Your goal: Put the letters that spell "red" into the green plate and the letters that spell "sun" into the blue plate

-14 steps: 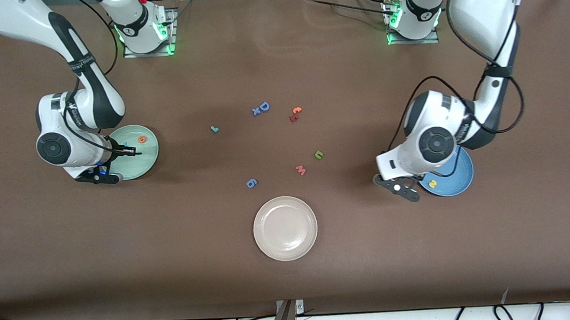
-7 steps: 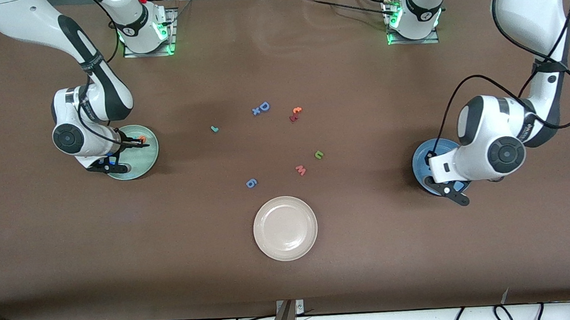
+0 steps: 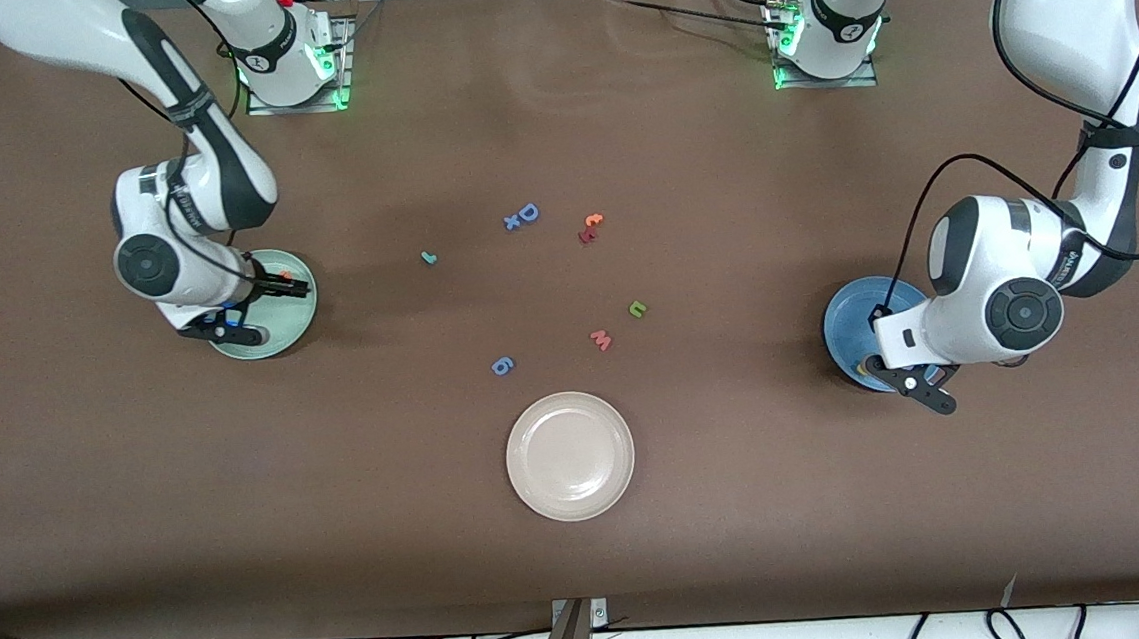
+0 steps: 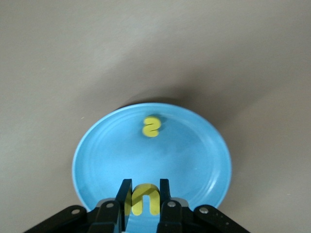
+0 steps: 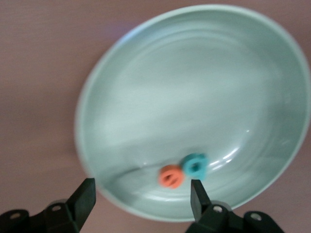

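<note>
My left gripper is shut on a yellow "u" just above the blue plate, where a yellow "s" lies. My right gripper hangs open over the green plate, nothing between its fingers. An orange "e" and a teal "d" rest side by side in that plate. In the front view the teal "r" and the green "n" lie on the table's middle, between the green plate and the blue plate.
A cream-white plate sits nearest the front camera. Loose letters lie mid-table: a blue "D", a blue "g", a red "w", and small orange and red pieces.
My right gripper has opened over the green plate, and the teal "d" now lies beside the orange "e". My left arm has swung over the blue plate, still shut on the "u".
</note>
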Motion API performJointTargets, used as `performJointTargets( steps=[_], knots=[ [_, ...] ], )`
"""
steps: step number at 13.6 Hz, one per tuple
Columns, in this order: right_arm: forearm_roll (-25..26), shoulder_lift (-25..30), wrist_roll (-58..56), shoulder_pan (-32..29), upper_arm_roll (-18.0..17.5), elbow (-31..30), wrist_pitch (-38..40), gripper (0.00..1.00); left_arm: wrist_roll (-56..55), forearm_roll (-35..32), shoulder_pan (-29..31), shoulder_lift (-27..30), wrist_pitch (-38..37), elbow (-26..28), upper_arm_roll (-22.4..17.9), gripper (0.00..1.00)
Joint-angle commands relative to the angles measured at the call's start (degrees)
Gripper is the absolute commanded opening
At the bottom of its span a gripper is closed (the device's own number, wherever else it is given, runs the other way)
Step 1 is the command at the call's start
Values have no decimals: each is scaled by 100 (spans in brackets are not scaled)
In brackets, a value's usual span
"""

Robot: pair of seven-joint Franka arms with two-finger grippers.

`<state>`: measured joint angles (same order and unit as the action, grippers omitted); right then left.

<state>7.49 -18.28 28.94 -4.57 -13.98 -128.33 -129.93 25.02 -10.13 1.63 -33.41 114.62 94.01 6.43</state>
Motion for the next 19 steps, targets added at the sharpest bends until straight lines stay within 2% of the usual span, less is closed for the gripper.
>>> performJointTargets(
  steps=[1, 2, 4, 7, 11, 19],
  knots=[
    [-178, 87, 1013, 9, -700, -61, -180, 87, -32, -174, 21, -192, -37, -251, -28, 64],
    [-178, 44, 1365, 9, -911, -61, -268, 87, -49, -104, 30, -209, -37, -260, -28, 100],
    [-178, -105, 1894, 17, -1255, -70, -523, 87, -111, 27, 48, -201, -37, -269, -19, 100],
    [-169, -368, 2457, 52, -1581, -70, -927, 87, -435, 81, 13, -174, -37, -278, -11, 100],
    [-160, -721, 2967, 325, -1608, -70, -1508, 87, -1514, 90, -154, -122, -107, -260, 226, 100],
    [-160, -906, 3083, 483, -1608, -166, -1482, 87, -3370, 90, -172, -86, -133, -128, 1113, 100]
  ],
)
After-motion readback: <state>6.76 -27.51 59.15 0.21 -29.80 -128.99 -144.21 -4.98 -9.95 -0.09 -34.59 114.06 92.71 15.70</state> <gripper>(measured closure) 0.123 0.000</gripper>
